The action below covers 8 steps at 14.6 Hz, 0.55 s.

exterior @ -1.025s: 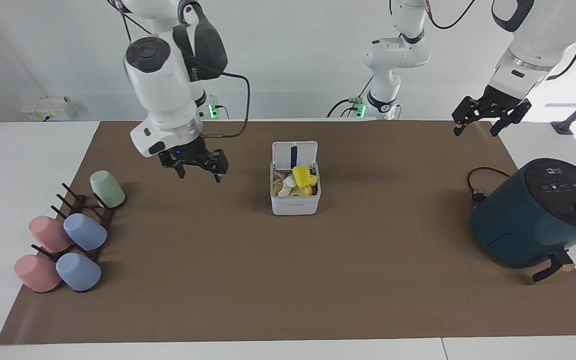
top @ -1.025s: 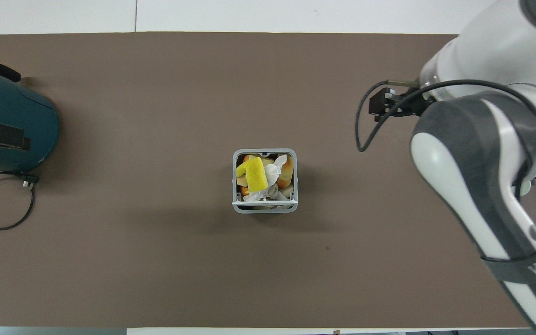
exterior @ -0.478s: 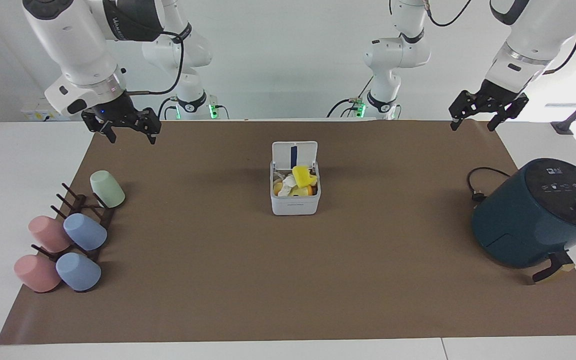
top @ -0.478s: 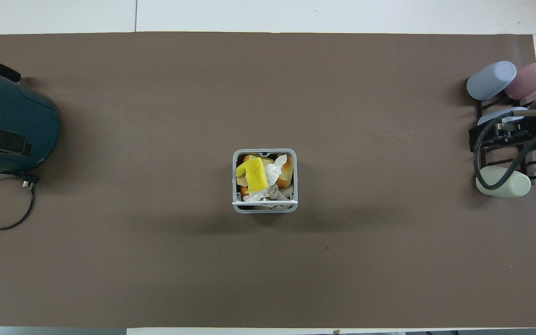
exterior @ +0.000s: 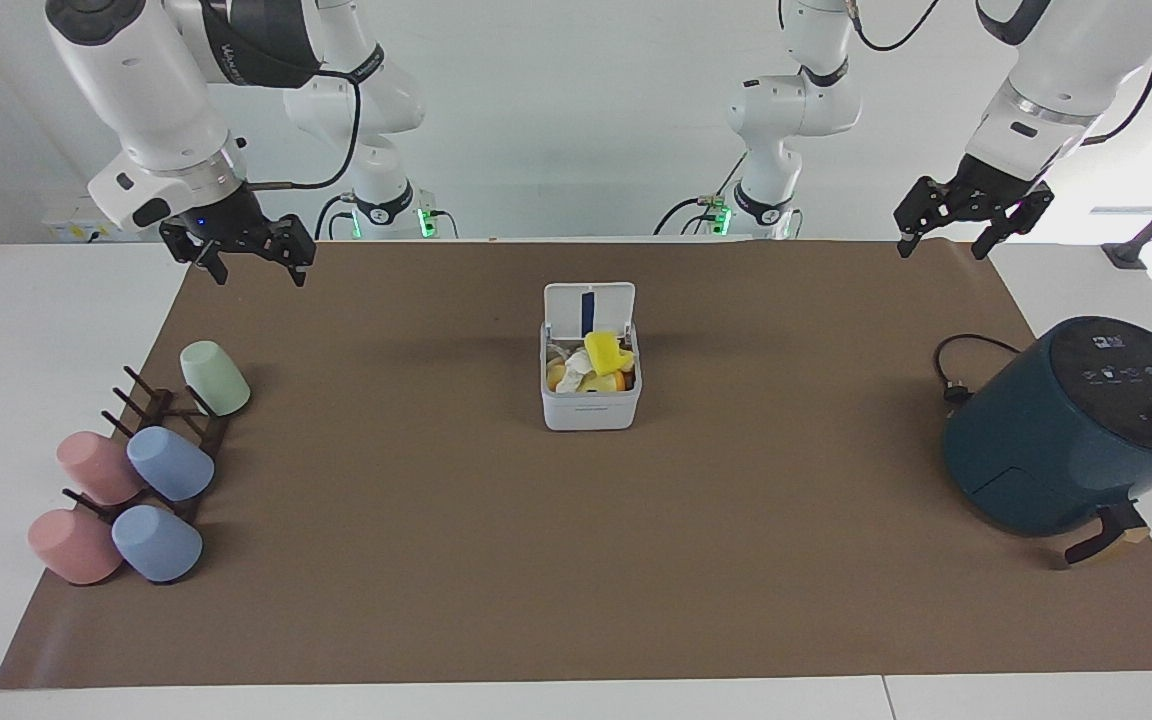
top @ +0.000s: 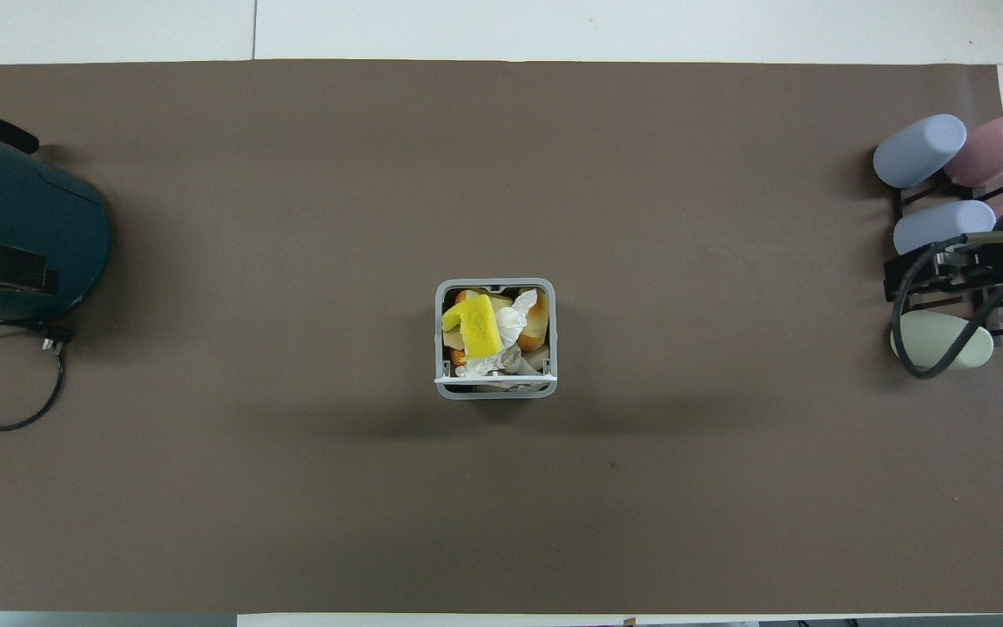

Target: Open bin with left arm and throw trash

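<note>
The white square bin (exterior: 591, 408) stands mid-mat with its lid (exterior: 589, 308) swung up and open. Inside lie the yellow chunk (exterior: 604, 352), the white tissue (exterior: 576, 364) and orange-tan scraps (exterior: 618, 381). The overhead view shows the bin's rim (top: 495, 393), the yellow chunk (top: 477, 326) and the tissue (top: 512, 319). My left gripper (exterior: 941, 248) hangs open and empty near the teal appliance at the left arm's end. My right gripper (exterior: 258, 275) hangs open and empty near the cup rack at the right arm's end.
A dark-teal round appliance (exterior: 1076, 430) with a black cord (exterior: 951, 375) stands at the left arm's end. A dark rack (exterior: 171, 420) with several pastel cups (exterior: 168, 463) lies at the right arm's end. A brown mat (exterior: 576, 560) covers the table.
My right arm has swung from over the mat beside the bin back towards the cup rack at its own end and has slowed there. My left gripper has risen slightly. The bin is unchanged.
</note>
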Motion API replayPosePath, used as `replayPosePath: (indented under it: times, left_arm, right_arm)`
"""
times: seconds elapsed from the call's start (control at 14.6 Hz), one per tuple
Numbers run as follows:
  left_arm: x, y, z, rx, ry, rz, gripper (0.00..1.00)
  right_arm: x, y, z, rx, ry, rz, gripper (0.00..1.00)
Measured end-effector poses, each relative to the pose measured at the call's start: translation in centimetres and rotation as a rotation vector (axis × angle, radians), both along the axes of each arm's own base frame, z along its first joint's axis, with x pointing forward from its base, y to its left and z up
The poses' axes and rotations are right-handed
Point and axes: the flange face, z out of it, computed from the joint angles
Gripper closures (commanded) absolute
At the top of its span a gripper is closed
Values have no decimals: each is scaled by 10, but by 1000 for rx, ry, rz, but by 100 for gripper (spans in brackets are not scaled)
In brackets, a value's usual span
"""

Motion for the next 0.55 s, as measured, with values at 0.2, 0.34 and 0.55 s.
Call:
replayPosePath:
  times: [0.2, 0.34, 0.55]
  left_arm:
    - [0, 0, 0, 0, 1, 0, 0]
    - [0, 0, 0, 0, 1, 0, 0]
    - [0, 0, 0, 0, 1, 0, 0]
  right_arm:
    - [0, -6, 0, 0, -4, -10, 0]
    - [0, -11, 0, 1, -4, -20, 0]
    - [0, -25, 1, 1, -7, -45, 0]
